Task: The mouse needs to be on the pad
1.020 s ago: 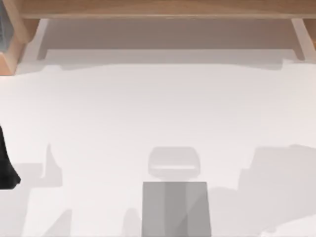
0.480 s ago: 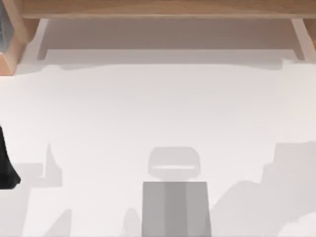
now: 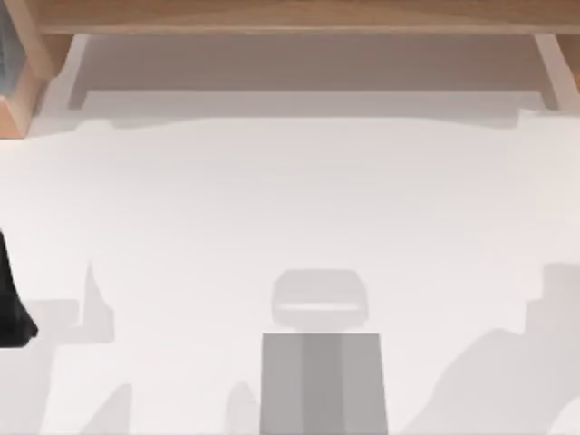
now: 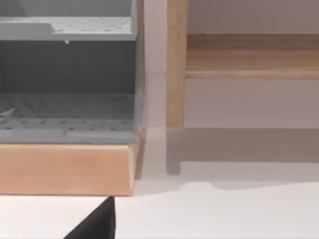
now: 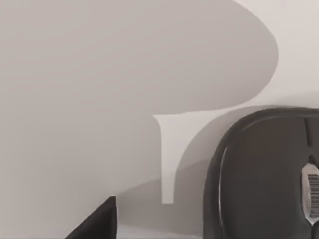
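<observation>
A dark, rounded mouse [image 5: 264,174] lies on the white table in the right wrist view, with a small white barcode label [image 5: 311,191] on it. A black part of my right gripper [image 5: 97,224] shows close beside the mouse, apart from it. The arm's broad shadow covers the table around them. My left arm [image 3: 11,308] stays at the left edge of the top view. A black part of my left gripper [image 4: 94,224] hangs over the table near a cabinet. The pad is out of view.
A wooden shelf frame [image 3: 290,18] runs along the back of the table. A grey perforated cabinet [image 4: 67,79] on a wooden base [image 4: 65,169] stands at the back left. A grey block [image 3: 322,381] sits at the front middle.
The right arm's shadow on the table has slid toward the right edge of the top view. The left arm has not moved.
</observation>
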Available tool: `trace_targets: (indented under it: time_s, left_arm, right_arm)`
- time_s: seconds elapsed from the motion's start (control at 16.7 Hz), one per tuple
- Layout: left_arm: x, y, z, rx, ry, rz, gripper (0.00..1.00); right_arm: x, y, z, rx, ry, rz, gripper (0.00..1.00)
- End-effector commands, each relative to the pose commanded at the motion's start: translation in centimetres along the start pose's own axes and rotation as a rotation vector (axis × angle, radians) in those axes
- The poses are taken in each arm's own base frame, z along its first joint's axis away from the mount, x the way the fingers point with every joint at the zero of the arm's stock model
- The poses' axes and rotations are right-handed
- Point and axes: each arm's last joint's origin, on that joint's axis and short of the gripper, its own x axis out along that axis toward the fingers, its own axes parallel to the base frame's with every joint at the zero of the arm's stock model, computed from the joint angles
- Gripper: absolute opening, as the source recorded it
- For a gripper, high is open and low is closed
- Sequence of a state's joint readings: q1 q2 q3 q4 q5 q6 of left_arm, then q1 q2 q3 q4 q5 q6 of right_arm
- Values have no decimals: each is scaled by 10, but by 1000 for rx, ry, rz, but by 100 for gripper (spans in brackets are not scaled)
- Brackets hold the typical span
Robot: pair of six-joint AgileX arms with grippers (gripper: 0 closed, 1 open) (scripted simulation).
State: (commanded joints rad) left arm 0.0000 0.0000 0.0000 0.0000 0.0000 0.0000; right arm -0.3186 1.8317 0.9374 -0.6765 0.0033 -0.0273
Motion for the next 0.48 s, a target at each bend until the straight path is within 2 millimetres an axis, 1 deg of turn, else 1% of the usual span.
trace_targets:
  time_s: [0.12, 0.48]
  left_arm:
    - [0, 0, 0, 0, 0, 0, 100]
    - [0, 0, 0, 0, 0, 0, 100]
  right_arm:
    - [0, 0, 0, 0, 0, 0, 100]
    - [0, 0, 0, 0, 0, 0, 55]
